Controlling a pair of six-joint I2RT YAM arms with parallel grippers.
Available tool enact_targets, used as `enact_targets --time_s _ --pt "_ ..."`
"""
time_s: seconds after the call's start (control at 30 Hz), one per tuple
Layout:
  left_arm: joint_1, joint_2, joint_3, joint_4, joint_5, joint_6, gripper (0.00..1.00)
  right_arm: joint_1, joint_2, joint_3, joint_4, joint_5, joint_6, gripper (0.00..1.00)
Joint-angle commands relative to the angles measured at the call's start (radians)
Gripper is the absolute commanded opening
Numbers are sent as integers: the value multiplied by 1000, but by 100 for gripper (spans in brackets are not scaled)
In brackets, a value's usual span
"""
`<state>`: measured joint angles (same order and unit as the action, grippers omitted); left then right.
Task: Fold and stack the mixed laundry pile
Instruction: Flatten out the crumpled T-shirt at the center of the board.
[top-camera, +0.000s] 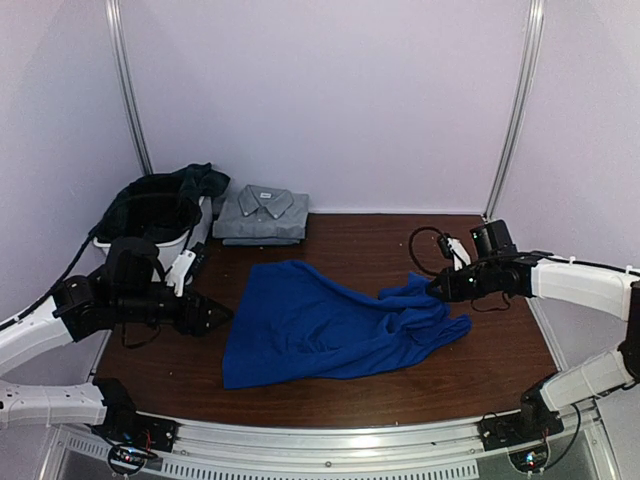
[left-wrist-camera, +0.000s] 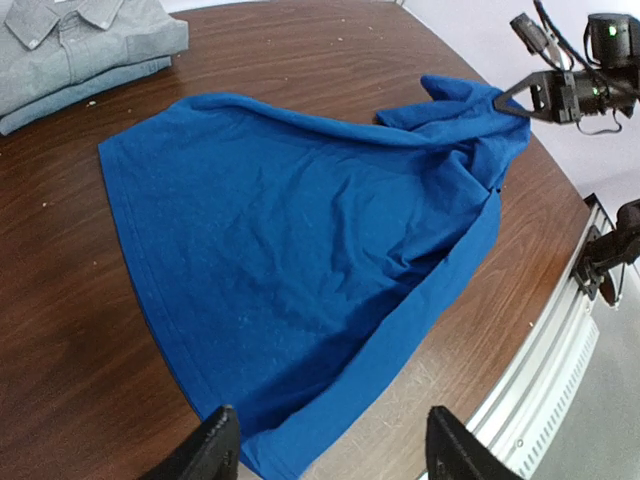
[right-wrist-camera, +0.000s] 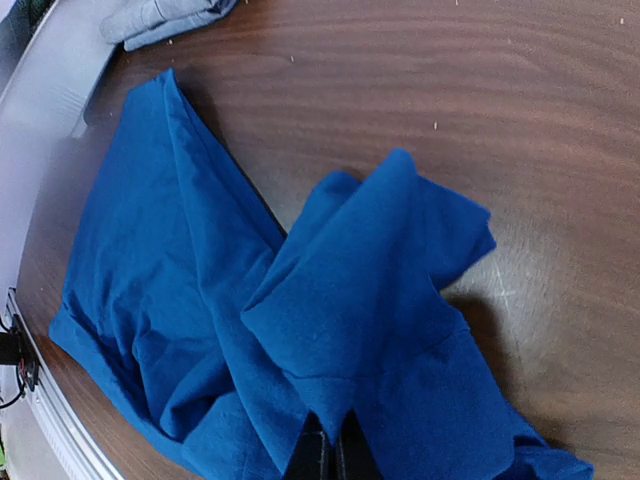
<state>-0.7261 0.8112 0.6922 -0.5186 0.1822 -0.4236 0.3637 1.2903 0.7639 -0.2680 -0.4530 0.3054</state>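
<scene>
Right wrist: right gripper (right-wrist-camera: 327, 455) pinches the blue T-shirt (right-wrist-camera: 200, 300) (left gripper (left-wrist-camera: 332, 440), out of view, spread near its hem).

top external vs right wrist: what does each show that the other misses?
Top external only: the left hand, open beside the blue T-shirt. Right wrist only: a close look at the right hand pinched shut on a fold of that shirt. Both: the T-shirt, the folded grey shirt and the wooden table.
</scene>
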Motion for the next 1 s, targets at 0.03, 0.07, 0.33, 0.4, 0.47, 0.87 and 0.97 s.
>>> enact_targets --time_s 0.03,0.07,0.33,0.4,0.47,0.87,0.97 --pt "7 120 80 142 -153 -39 80 9 -29 -47 15 -21 27 0" --pt "27 199 115 152 -194 -29 79 8 -22 -44 24 -20 29 0" --pt "167 836 499 153 -310 2 73 0 54 22 47 -28 13 0" --pt "196 941 577 169 -297 9 72 -5 61 44 62 -27 15 0" --pt "214 1049 659 163 -276 23 71 -10 73 72 68 -30 9 0" --pt "226 1468 995 50 -268 73 70 -42 146 199 34 -26 -44 0" --pt "226 1480 1031 27 -233 108 39 -53 182 237 31 -34 -56 0"
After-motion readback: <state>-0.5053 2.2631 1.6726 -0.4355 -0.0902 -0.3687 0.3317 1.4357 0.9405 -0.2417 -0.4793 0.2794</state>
